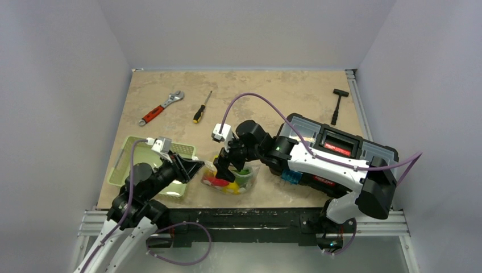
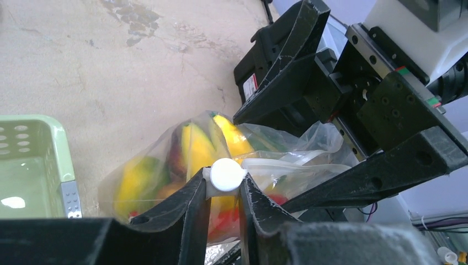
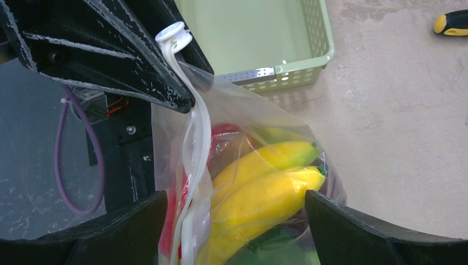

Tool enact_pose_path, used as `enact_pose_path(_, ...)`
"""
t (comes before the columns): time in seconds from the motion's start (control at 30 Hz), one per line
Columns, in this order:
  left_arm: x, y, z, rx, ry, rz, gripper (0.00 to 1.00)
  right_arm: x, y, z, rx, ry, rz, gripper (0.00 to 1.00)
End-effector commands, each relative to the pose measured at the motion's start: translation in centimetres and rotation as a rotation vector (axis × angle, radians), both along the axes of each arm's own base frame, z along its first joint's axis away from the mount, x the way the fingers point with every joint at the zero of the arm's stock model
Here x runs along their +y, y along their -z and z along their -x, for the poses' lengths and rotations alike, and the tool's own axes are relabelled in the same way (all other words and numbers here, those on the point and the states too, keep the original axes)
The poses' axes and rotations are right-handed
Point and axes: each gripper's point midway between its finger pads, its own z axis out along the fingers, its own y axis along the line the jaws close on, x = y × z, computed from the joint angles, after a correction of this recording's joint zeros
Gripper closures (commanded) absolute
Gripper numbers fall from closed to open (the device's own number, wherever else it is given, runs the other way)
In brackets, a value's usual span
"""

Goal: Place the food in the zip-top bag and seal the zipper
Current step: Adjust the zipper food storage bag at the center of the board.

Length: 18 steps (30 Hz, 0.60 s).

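Observation:
The zip-top bag (image 1: 230,181) stands on the table near the front edge, with the food inside: yellow pieces (image 3: 265,187), red (image 2: 226,218) and green (image 1: 243,172). My left gripper (image 2: 225,182) is shut on a white round tab (image 2: 227,174) at the end of the zipper (image 3: 193,138), at the bag's left top corner. It also shows in the top view (image 1: 196,166). My right gripper (image 3: 236,221) is open wide, its jaws on either side of the bag's top, above the food. It shows in the top view (image 1: 224,168) too. The zipper strip looks wavy and partly apart.
The pale green mesh basket (image 1: 128,153) stands left of the bag, close behind my left gripper, and looks empty. A black toolbox (image 1: 335,149) lies under my right arm. A wrench (image 1: 161,108), a screwdriver (image 1: 202,108) and a black tool (image 1: 338,105) lie further back.

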Motion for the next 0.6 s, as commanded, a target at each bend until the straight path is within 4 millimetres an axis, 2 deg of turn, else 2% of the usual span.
enact_pose_path(0.0,0.4,-2.7,-0.6,-0.125,-0.034,0.065,0.8,0.1,-3.2,-0.2,-0.095,-0.002,-0.046,0.04)
enact_pose_path(0.27,0.0,-3.5,0.0,-0.184,-0.003,0.104,0.8,0.8,-4.7,0.4,-0.07,-0.031,-0.093,0.02)
enact_pose_path(0.37,0.0,-3.6,0.2,-0.198,0.008,0.111,0.76,1.1,-4.3,0.7,-0.048,-0.053,-0.084,0.01)
enact_pose_path(0.4,0.0,-3.7,0.3,-0.203,0.008,0.116,0.71,1.1,-4.1,0.5,-0.051,-0.046,-0.075,0.01)
enact_pose_path(0.43,0.1,-3.6,0.4,-0.199,0.007,0.118,0.62,1.0,-3.8,0.2,-0.055,-0.031,-0.064,0.01)
enact_pose_path(0.47,0.3,-3.5,0.4,-0.192,-0.005,0.119,0.44,0.9,-3.6,-0.1,-0.064,-0.01,-0.054,0.02)
enact_pose_path(0.5,0.6,-3.3,0.3,-0.175,-0.023,0.119,0.33,0.7,-3.4,-0.7,-0.078,0.017,-0.042,0.02)
enact_pose_path(0.57,0.8,-2.6,0.6,-0.13,-0.036,0.111,0.23,0.3,-3.2,-1.2,-0.093,0.049,-0.031,0.03)
